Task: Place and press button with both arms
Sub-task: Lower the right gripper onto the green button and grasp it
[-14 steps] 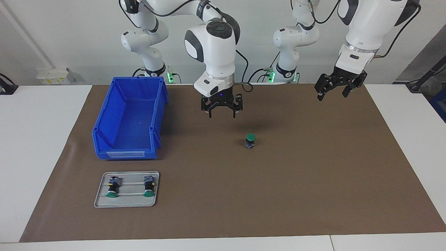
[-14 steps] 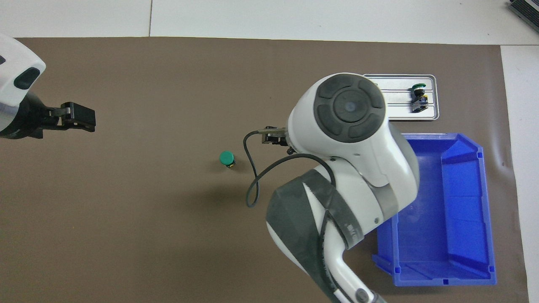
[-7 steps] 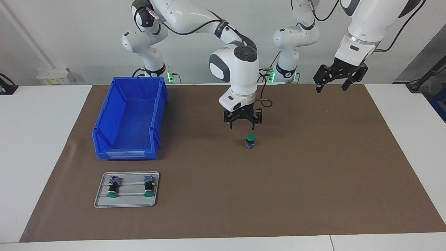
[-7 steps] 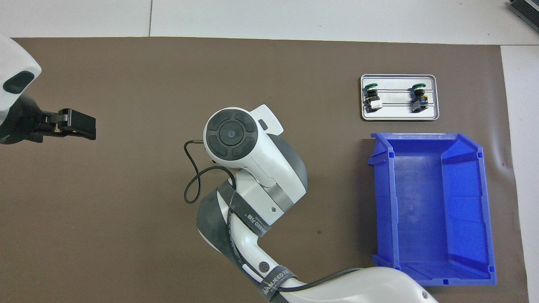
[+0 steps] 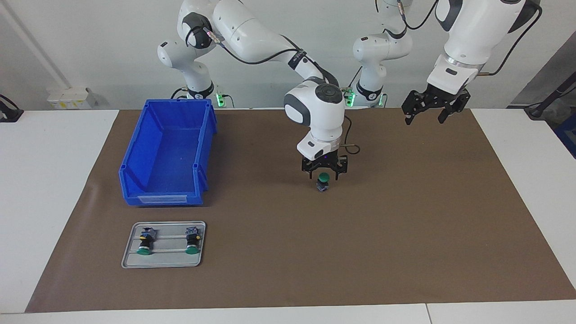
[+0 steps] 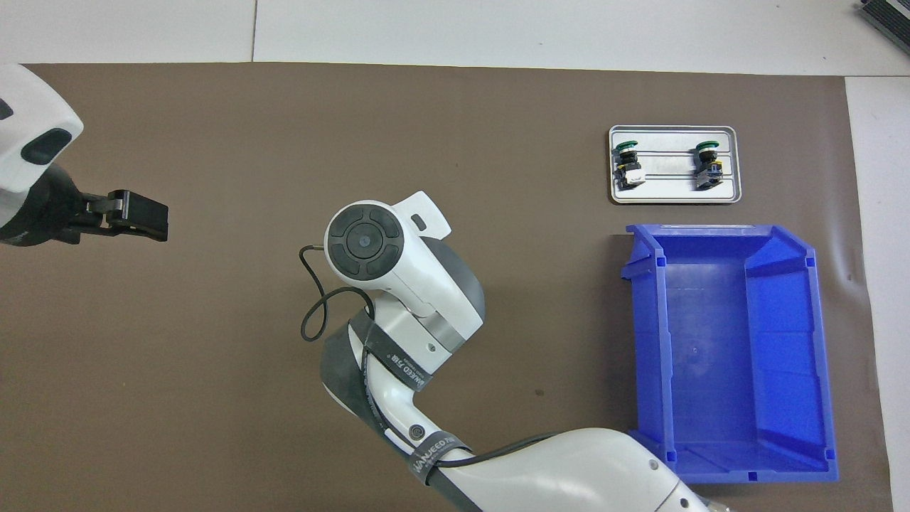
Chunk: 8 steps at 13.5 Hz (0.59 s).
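The button [image 5: 322, 182] stands upright on the brown mat [image 5: 405, 225] near its middle, green cap up. My right gripper [image 5: 324, 176] is low over it, open, with a finger on each side of the green cap. I cannot tell whether the fingers touch it. In the overhead view the right arm's wrist [image 6: 364, 242] hides both the button and that gripper. My left gripper [image 5: 424, 118] is open and empty, raised over the mat at the left arm's end; it also shows in the overhead view [image 6: 138, 215].
A blue bin [image 5: 135, 148] stands empty at the right arm's end of the mat. A grey tray [image 5: 166, 258] farther from the robots than the bin holds two more green-capped buttons [image 5: 145, 243] [image 5: 192, 242] lying on their sides.
My right arm has moved a short way across the mat and come down until its open gripper straddles the button. My left gripper has barely moved.
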Motion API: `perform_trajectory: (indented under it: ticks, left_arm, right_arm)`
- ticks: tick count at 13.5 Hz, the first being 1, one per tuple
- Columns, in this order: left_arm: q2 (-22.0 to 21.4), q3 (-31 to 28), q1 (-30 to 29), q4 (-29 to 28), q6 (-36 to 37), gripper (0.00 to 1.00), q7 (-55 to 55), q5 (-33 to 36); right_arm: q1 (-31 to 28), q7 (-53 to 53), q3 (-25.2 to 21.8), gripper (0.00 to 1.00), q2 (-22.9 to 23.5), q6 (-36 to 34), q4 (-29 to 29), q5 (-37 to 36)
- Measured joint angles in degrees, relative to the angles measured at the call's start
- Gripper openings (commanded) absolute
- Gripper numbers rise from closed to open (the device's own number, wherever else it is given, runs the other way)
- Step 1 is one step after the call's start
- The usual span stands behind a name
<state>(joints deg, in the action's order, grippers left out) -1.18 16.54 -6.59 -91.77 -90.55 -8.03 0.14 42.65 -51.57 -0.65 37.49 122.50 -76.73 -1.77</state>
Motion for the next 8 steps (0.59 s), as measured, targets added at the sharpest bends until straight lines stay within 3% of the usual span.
perform_trajectory:
  ticks: [3, 8]
  left_arm:
    - [-1.0, 0.0, 0.0, -2.2, -1.0, 1.00, 0.0, 0.0]
    - [-1.3, -0.3, -0.7, -4.4, -1.8, 1.00, 0.0, -0.1]
  right_arm:
    - [0.4, 0.0, 0.0, 0.78, 0.4, 1.4, 0.0, -0.3]
    - [0.6, 0.1, 0.0, 0.76, 0.5, 1.3, -0.6, -2.3]
